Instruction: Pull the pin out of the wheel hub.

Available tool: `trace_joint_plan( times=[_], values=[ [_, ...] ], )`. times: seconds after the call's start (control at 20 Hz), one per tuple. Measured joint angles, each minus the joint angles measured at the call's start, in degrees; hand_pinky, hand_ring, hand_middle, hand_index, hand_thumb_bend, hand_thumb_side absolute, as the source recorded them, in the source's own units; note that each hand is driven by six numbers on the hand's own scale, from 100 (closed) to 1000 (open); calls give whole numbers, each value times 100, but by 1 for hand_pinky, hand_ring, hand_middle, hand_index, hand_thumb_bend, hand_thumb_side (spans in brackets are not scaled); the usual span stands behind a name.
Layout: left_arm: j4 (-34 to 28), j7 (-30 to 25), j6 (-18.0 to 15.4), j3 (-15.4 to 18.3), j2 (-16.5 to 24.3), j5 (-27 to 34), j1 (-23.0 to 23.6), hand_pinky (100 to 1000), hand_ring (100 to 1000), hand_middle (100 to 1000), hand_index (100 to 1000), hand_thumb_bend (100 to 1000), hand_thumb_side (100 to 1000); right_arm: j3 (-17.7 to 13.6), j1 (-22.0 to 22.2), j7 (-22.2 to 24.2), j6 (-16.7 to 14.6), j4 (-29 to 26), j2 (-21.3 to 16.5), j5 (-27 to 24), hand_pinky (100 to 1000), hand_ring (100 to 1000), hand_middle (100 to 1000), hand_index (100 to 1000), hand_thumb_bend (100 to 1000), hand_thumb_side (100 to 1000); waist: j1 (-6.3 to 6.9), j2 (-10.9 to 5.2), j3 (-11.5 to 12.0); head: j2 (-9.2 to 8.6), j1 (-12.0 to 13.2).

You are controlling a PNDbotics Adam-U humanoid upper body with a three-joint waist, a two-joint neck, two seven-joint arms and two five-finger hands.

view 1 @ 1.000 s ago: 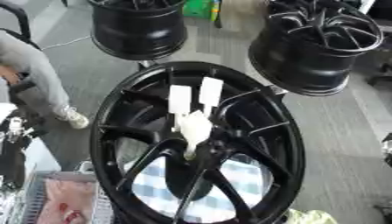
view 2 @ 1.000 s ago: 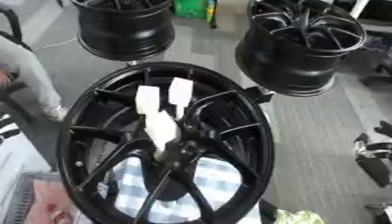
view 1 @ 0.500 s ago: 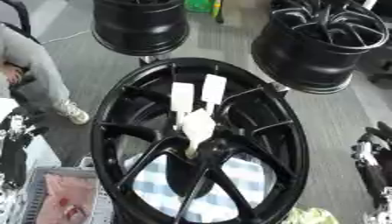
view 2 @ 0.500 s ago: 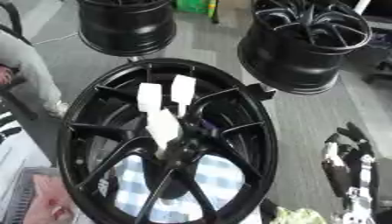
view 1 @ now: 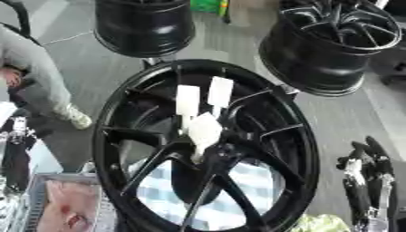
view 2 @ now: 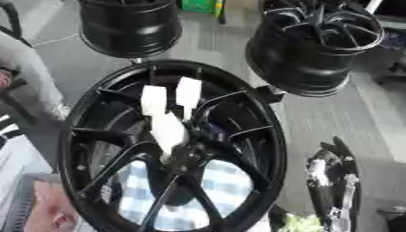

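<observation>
A large black wheel hub (view 1: 127,108) lies in the middle, spokes facing up. Three white pins with block-shaped heads stand in it, around its centre. My right hand (view 1: 366,179) is low at the right, outside the rim, open with its fingers up and holding nothing. It also shows in the right eye view as my right hand (view 2: 331,181). My left hand (view 1: 16,152) shows only partly at the left edge, away from the hub. Neither hand touches the pins.
Two more black wheels stand behind, one at the back left (view 1: 144,27) and one at the back right (view 1: 333,45). A blue-and-white checked cloth (view 1: 250,181) lies under the hub. A person in grey (view 1: 31,68) sits at the left. A tray with something pink (view 1: 63,206) is at the lower left.
My right hand has come up into view at the lower right, closer to the hub's rim. The whole picture has shifted a little. The pins stay in the hub.
</observation>
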Motion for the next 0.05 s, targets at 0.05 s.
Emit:
trace_joint_plan(
  times=[0.05],
  values=[
    [-3,-1,1,0,0,0,0,742,819,798,860,100,838,16,0,0,-7,5,12,3,463,515,689,869,100,525,0,7,-7,0,0]
  ],
)
